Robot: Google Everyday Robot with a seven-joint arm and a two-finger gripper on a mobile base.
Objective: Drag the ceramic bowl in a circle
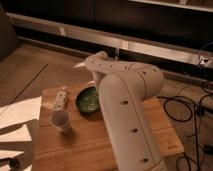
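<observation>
Camera view: bowl (88, 99) on worktop (85, 142), glossy, stiff, heavy, breakable; grip rim. Hand (98, 86) at bowl's right rim, behind arm.

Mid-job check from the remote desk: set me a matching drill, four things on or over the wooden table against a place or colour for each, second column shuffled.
Things:
1. ceramic bowl
2. pale cup
3. bottle lying on its side
4. gripper

Descriptions:
A. hidden behind the white arm, at the bowl's right edge
B. glossy dark green, mid-table
C. near the table's left edge, left of the bowl
D. upright, in front of the bottle

Pairs: 1-B, 2-D, 3-C, 4-A
</observation>
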